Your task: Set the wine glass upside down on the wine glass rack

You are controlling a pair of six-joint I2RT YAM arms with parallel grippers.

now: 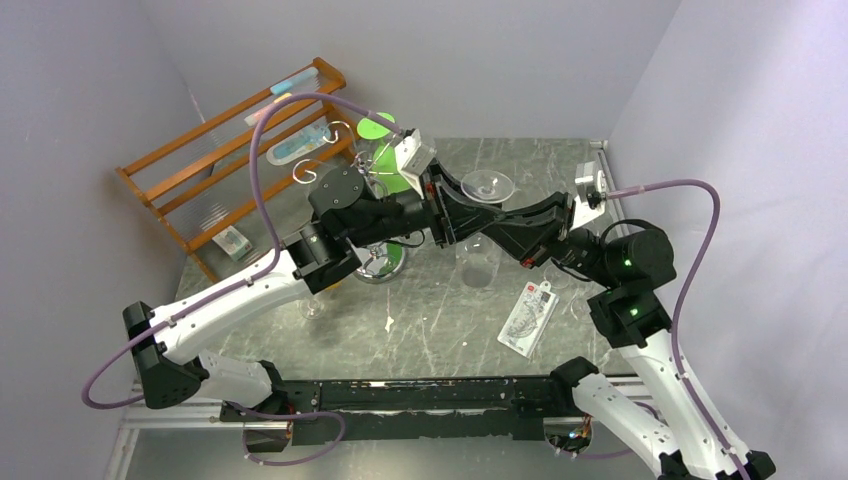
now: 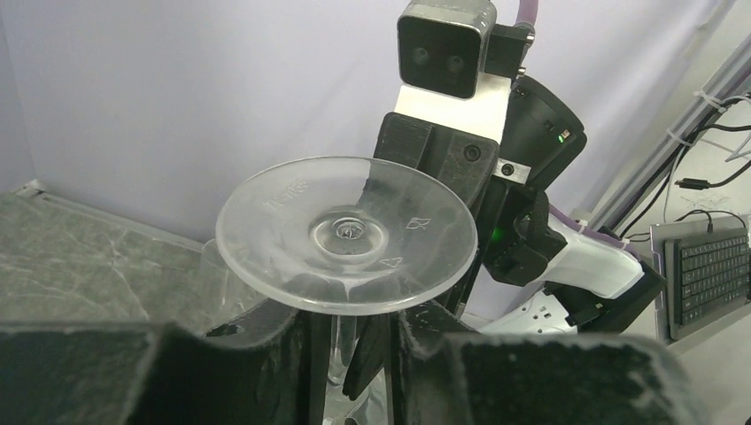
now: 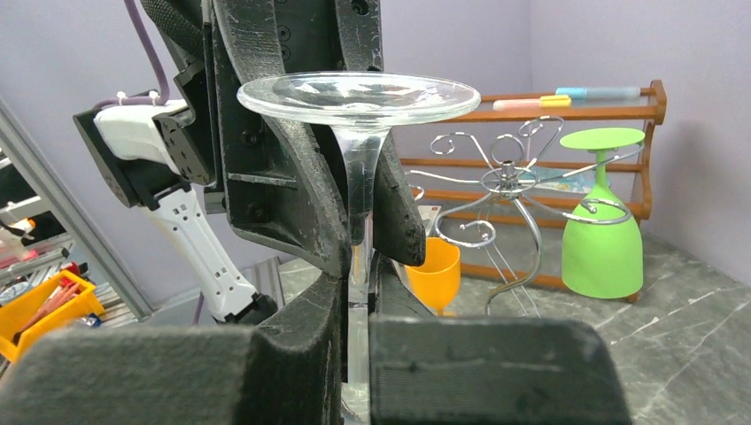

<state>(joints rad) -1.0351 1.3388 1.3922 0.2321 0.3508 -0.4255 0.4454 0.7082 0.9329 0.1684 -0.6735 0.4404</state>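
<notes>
Above table (image 1: pixel 440 330): arms (image 1: pixel 240 285) (image 1: pixel 640 300) at wine glass (image 1: pixel 487 186)

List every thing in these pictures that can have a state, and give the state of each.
clear glass: upside down, foot up, held by its stem
left hand: opening around the stem
right hand: shut on the stem
rack: upright, carrying one glass
green glass: hanging upside down on the rack
</notes>
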